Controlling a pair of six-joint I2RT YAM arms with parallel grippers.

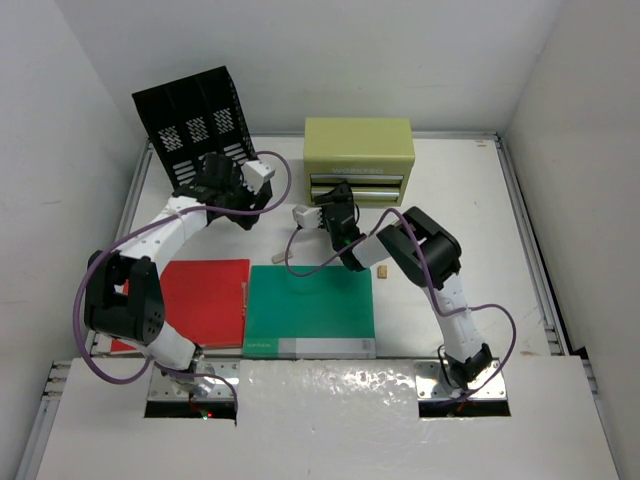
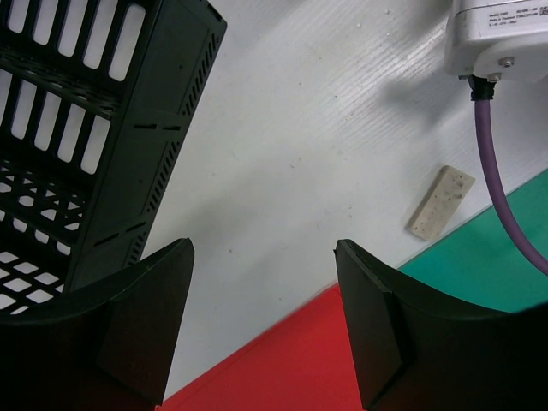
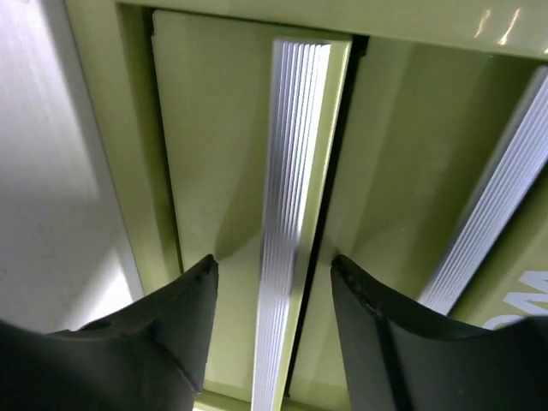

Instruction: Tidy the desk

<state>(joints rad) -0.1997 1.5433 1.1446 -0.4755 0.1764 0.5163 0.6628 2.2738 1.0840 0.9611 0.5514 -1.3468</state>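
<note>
Green binder (image 1: 310, 310) and red folder (image 1: 205, 300) lay side by side at the near edge of the white desk (image 1: 470, 230), which spread beneath both arms; left gripper (image 2: 264, 257) hung open beside the black file rack (image 1: 195, 120); right gripper (image 3: 272, 261) stood open astride the olive drawer box's (image 1: 358, 150) ribbed handle (image 3: 295, 128).

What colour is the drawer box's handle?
The handle is ribbed silver; clearest in the right wrist view.

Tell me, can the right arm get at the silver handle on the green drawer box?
Probably yes: the right gripper is at the green drawer box, its open fingers either side of the silver handle, nothing in between.
</note>
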